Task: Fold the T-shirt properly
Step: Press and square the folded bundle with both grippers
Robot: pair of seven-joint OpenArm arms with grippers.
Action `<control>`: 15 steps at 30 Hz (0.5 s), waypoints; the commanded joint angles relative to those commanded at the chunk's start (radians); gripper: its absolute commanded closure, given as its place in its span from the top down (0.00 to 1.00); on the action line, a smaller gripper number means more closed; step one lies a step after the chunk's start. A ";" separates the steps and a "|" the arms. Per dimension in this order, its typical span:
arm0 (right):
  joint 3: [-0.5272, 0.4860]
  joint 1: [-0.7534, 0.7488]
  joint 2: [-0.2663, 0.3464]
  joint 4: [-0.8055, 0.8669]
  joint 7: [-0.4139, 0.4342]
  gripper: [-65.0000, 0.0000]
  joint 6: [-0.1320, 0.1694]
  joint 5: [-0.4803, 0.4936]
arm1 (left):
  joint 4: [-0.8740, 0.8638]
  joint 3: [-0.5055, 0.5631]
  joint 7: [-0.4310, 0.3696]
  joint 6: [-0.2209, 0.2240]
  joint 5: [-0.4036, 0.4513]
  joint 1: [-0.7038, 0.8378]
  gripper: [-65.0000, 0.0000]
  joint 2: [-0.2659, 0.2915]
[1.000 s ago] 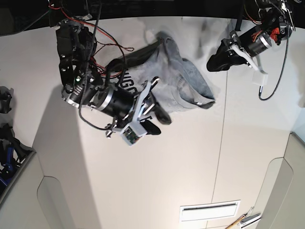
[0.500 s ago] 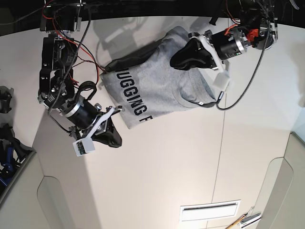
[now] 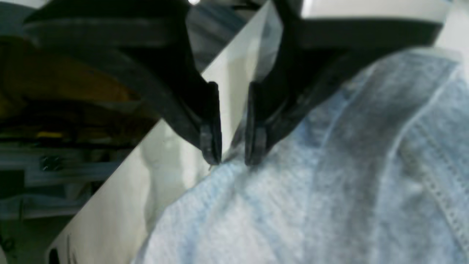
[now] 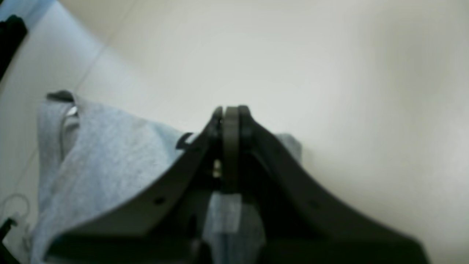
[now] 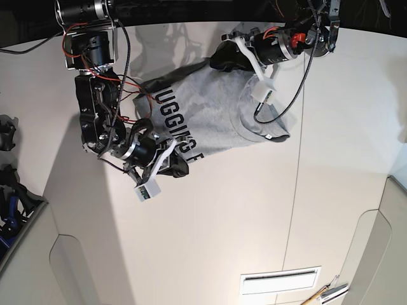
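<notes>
The grey T-shirt [image 5: 216,114] lies spread near the table's far edge, black lettering facing up, neck band toward the right. My left gripper [image 5: 219,60] is at its far edge. In the left wrist view the gripper [image 3: 232,159] has a narrow gap between its fingers, whose tips rest on the T-shirt's [image 3: 329,183] edge, and the table shows through the gap. My right gripper [image 5: 175,166] sits at the shirt's near-left corner by the lettering. Seen from the right wrist, the gripper [image 4: 227,112] has its fingers pressed together, with T-shirt [image 4: 110,154] fabric under and between them.
The white table [image 5: 210,241] has a seam [image 5: 296,190] running front to back. A vent slot [image 5: 280,279] and some tools [image 5: 327,293] lie near the front right. Black gear [image 5: 6,136] stands off the left side. Red and black cables [image 5: 137,89] hang by the right arm.
The T-shirt stayed spread out, lettering up. My right gripper swung out left, then came back to the near-left corner. My left gripper moved left to the far edge.
</notes>
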 joint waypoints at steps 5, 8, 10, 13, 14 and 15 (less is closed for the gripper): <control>0.001 -0.011 0.011 0.001 -0.074 0.00 0.003 0.015 | -0.032 -0.008 -0.011 0.000 0.114 -0.043 0.19 0.000; 0.001 -0.011 0.023 0.002 -0.110 0.00 0.008 0.086 | -0.034 -0.027 -0.068 0.000 0.152 -0.051 0.19 0.000; 0.001 -0.011 0.027 0.002 -0.110 0.00 0.009 0.085 | -0.034 -0.040 -0.067 0.000 0.177 -0.066 0.19 0.000; 0.001 -0.011 0.033 0.002 -0.135 0.00 0.008 0.085 | -0.036 -0.071 -0.069 0.006 0.226 -0.097 0.19 0.000; 0.001 -0.013 0.036 0.002 -0.141 0.00 0.008 0.086 | -0.037 -0.082 -0.073 0.007 0.237 -0.107 0.19 0.000; 0.001 -0.016 0.037 0.004 -0.144 0.00 0.008 0.086 | -0.037 -0.092 -0.076 0.006 0.249 -0.116 0.19 0.000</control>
